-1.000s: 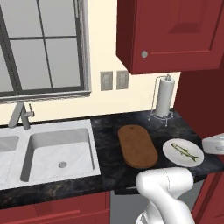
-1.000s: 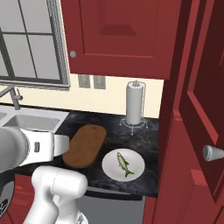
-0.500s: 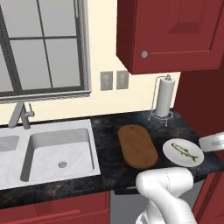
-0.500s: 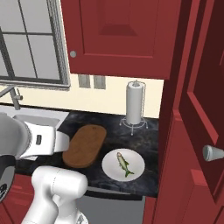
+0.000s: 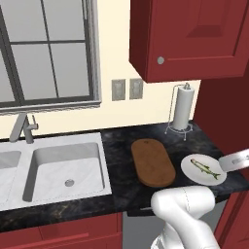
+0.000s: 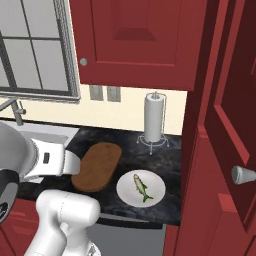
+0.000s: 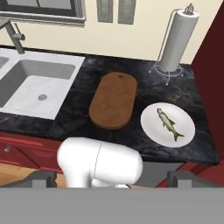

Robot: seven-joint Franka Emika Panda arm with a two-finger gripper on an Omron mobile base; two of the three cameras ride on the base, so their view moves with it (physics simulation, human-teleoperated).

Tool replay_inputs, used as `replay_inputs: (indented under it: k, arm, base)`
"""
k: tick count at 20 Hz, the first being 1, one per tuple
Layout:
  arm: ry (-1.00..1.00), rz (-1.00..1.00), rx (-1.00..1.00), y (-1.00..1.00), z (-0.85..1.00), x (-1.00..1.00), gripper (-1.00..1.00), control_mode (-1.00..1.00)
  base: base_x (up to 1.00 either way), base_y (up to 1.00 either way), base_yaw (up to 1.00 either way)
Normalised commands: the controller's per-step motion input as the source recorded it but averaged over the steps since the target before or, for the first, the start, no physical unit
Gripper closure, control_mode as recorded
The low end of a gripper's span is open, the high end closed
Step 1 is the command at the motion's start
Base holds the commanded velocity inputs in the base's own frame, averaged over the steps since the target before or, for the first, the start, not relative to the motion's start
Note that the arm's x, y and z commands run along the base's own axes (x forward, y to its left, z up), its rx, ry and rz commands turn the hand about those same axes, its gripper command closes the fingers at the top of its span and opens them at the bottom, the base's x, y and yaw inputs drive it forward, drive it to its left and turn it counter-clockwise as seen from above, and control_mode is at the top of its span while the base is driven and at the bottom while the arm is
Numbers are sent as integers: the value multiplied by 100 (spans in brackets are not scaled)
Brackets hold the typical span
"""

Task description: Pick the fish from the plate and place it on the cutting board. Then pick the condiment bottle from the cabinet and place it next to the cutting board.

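- First step in hand, judged from the layout: small slender silvery-green fish (image 7: 169, 123) lying lengthwise in the middle of the plain round white plate (image 7: 151, 127), not yet picked.
- Oblong brown wooden cutting board (image 7: 113, 99) bare, flat on the dark speckled counter (image 7: 78, 107), just beside the plate on the side toward the pale sink basin (image 7: 35, 86).
- Two-finger gripper (image 7: 113, 178) spread wide, grasping nothing, hanging well above and in front of the counter edge.
- Tall white paper towel roll (image 7: 176, 40) on a wire stand behind the plate, by the wall.
- Next move, as a judgement: bring the hand forward and down over the plate, line the open fingers across the fish's narrow body, then close.
- Condiment bottle step not begun.
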Motion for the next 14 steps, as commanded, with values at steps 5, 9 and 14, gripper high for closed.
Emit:
replay_inputs:
  k: [5,9,14]
  arm:
    - [0,0,-7,0,-26,0,-100,-100]
    - [2,0,-6,-1,-15,0,-100,-100]
    - [9,0,-5,-3,-3,0,-100,-100]
  base:
    - [0,0,0]
    - [0,0,0]
    - [0,0,0]
